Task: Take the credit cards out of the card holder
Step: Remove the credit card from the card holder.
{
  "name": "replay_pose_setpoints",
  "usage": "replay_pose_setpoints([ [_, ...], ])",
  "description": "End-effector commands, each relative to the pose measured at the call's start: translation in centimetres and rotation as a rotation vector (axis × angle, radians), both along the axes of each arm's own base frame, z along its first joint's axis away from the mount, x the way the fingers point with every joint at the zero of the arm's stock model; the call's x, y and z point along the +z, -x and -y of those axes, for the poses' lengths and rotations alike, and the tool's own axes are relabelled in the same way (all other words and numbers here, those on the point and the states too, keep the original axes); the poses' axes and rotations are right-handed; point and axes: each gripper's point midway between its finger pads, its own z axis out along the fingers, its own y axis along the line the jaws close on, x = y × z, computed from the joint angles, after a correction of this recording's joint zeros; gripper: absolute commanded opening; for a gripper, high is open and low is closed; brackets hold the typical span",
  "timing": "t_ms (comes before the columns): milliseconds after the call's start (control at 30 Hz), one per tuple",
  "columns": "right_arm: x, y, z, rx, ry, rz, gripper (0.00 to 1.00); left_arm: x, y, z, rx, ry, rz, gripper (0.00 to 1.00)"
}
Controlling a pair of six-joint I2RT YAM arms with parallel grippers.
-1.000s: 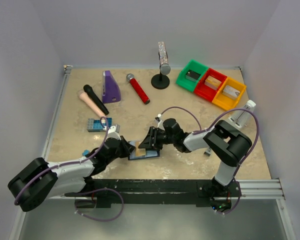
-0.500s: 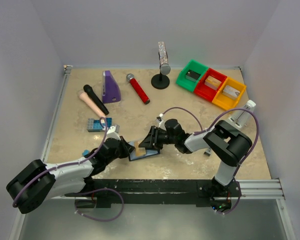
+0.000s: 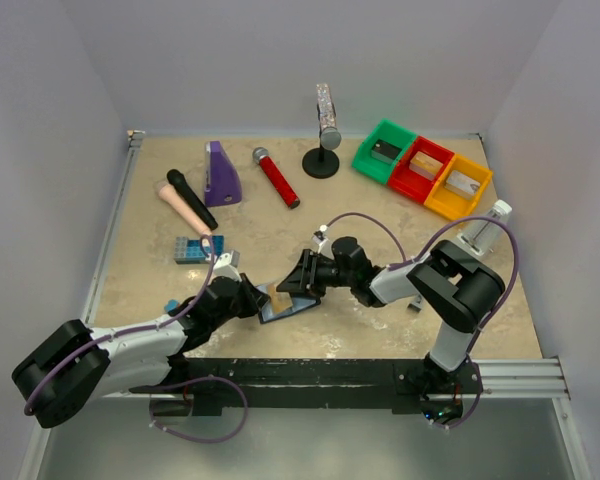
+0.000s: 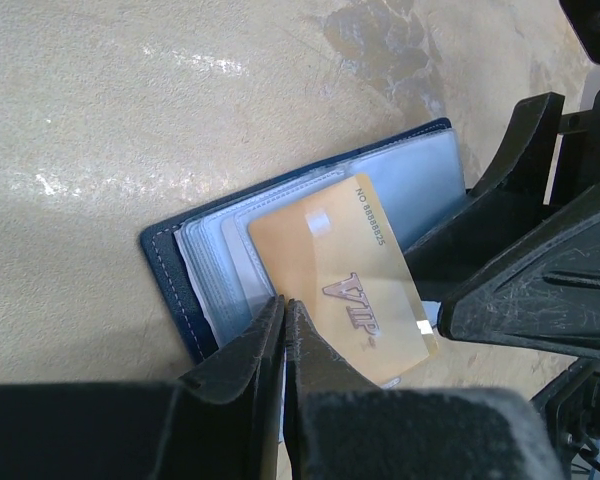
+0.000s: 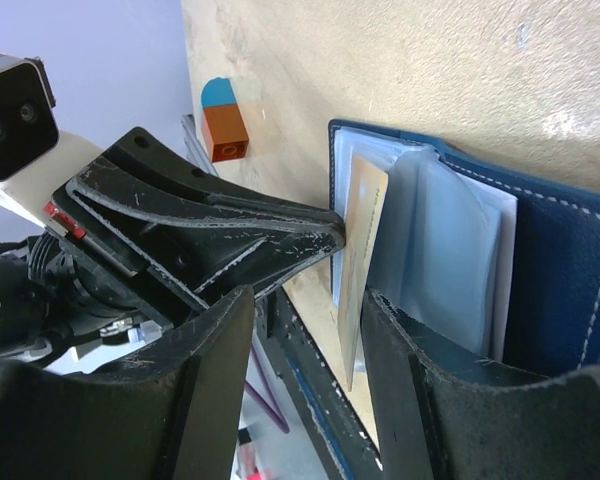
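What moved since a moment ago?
Very little. The card holder has turned or tipped slightly, its right end nearer the right gripper. The left gripper stays shut on the gold card, which still pokes out of the holder. Nothing else on the table moved.

Holder (image 4: 166, 268) navy, pale stitching, blue-grey sleeves; card (image 4: 345, 275) orange-gold, darker VIP lettering; table (image 4: 130, 100) beige, marbled; green bin (image 3: 384, 150), red bin (image 3: 420, 168), yellow bin (image 3: 458, 185); block (image 5: 225, 135) orange, blue end; mic (image 3: 277, 178) red.
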Motion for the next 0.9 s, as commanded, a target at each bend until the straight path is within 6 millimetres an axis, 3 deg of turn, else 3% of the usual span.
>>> replay_pose_setpoints([
  [0, 2.8, -0.2, -1.3, 0.052, -0.093, 0.045, 0.51, -2.6, 1.8, -1.3, -0.019, -0.076, -0.078, 0.09],
  [500, 1.0, 0.9, -2.0, 0.135, -0.056, -0.057, 0.51, -2.5, 1.7, -1.3, -0.010, -0.072, -0.076, 0.12],
  [867, 0.0, 1.3, -2.3, 0.152, -0.030, -0.076, 0.51, -1.7, 1.8, -1.7, 0.003, -0.069, -0.065, 0.23],
])
